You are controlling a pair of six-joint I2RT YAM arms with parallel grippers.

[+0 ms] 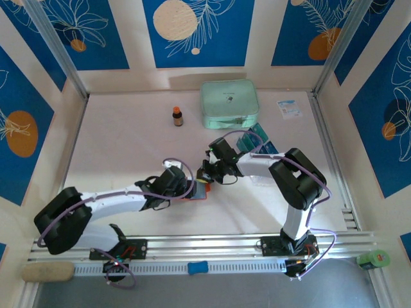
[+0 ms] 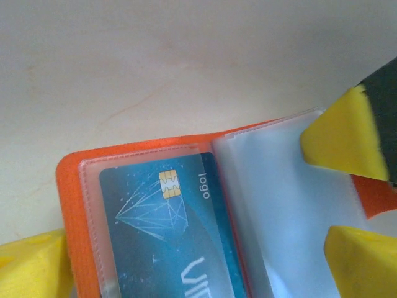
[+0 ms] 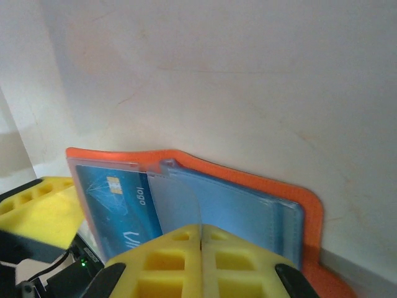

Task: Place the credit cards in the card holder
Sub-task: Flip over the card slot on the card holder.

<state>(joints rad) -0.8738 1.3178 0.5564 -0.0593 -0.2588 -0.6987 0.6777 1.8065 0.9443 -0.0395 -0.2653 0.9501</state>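
Observation:
The orange card holder (image 1: 201, 193) lies open on the table between both arms. One teal credit card (image 2: 155, 242) with a gold chip sits inside its left clear pocket (image 3: 115, 192). My left gripper (image 2: 195, 239) stands open, one finger left of the holder (image 2: 67, 205), the other over its right-hand clear sleeves. My right gripper (image 3: 201, 231) is shut on a clear sleeve leaf (image 3: 180, 198) of the holder (image 3: 248, 174) and holds it raised. Its yellow finger (image 2: 341, 139) reaches in from the right in the left wrist view. More teal credit cards (image 1: 259, 137) stand upright in a clear stand beside the right arm.
A mint-green zip case (image 1: 229, 102) sits at the back, a small brown bottle (image 1: 178, 116) left of it, a white paper slip (image 1: 289, 108) to its right. Metal frame posts and patterned walls enclose the table.

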